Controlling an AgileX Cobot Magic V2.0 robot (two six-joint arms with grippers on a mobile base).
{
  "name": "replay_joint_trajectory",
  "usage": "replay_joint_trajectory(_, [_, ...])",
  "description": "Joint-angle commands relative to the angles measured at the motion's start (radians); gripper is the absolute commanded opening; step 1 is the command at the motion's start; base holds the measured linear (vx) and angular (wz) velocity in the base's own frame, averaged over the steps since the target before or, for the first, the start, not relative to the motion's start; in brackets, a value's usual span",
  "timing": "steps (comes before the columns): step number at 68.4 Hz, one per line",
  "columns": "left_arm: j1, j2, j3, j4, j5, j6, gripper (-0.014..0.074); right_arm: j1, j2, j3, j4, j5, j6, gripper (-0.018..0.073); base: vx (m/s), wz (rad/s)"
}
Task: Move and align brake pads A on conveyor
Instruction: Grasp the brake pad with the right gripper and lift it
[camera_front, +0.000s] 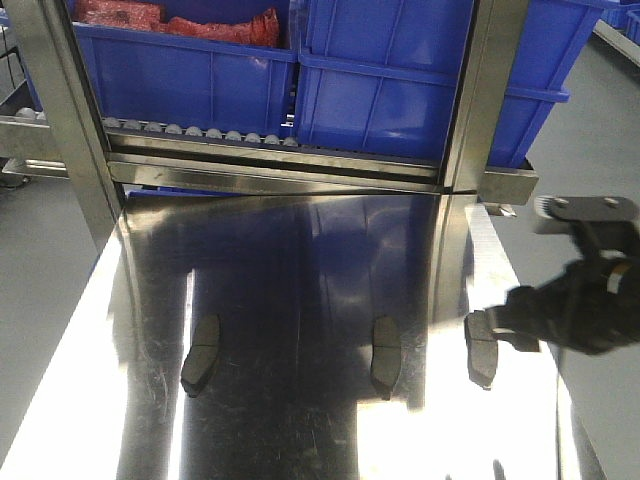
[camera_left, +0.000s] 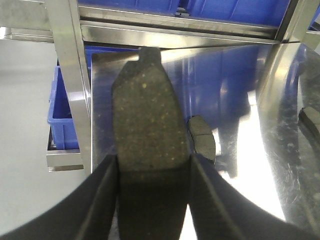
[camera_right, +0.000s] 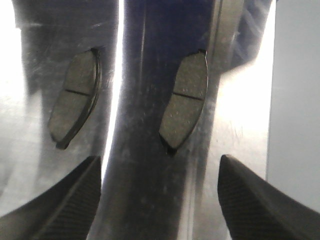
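One of the brake pads A, the held pad (camera_left: 147, 115), is clamped across its width between the fingers (camera_left: 102, 200) of the left gripper (camera_left: 152, 161), with its friction face turned to the wrist camera and its tab at 12 o'clock. Three more lie in a loose row on the steel conveyor (camera_front: 300, 260), each with its long axis roughly from 12 to 6. These are the left pad (camera_front: 200, 355), the middle pad (camera_front: 386, 357) at its 3 o'clock, and the right pad (camera_front: 481, 348) further toward 3 o'clock.

The right gripper (camera_right: 159, 159) is spread wide with nothing in it. It is poised over the conveyor with what appears to be the right pad at about 1 o'clock of the gap.

The conveyor is seen in every view, and three of the pads lie on it.

For a clean pick, the open jaws would best be shifted until the cross groove sits centred between them. They should then be lowered right onto the steel before closing, since so thin a pad is likely to skid on the polished surface. The roller rack (camera_front: 270, 150) with the blue crates (camera_front: 200, 80) at 12 o'clock should be kept clear of.
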Motion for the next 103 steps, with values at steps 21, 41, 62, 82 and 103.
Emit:
replay_joint_trajectory(21, [-0.005, 0.007, -0.025, -0.015, -0.089, -0.001, -0.0006, -0.003, 0.366, -0.321, -0.134, 0.163, 0.203, 0.0468, 0.0, 0.0])
replay_joint_trajectory(41, [-0.005, 0.007, -0.025, -0.015, -0.088, -0.001, -0.0006, -0.013, 0.488, -0.412, -0.066, 0.204, 0.129, 0.0468, 0.0, 0.0])
replay_joint_trajectory(62, [-0.005, 0.007, -0.025, -0.015, -0.087, -0.001, -0.0006, -0.013, 0.572, -0.456, -0.051, 0.224, 0.102, 0.0468, 0.0, 0.0])
replay_joint_trajectory(82, [-0.005, 0.007, -0.025, -0.015, -0.085, -0.001, -0.0006, -0.013, 0.574, -0.467, -0.066, 0.234, 0.11, 0.0468, 0.0, 0.0])
replay_joint_trajectory(103, [-0.005, 0.007, -0.025, -0.015, -0.085, -0.001, -0.0006, -0.013, 0.574, -0.466, -0.066, 0.234, 0.114, 0.0468, 0.0, 0.0])
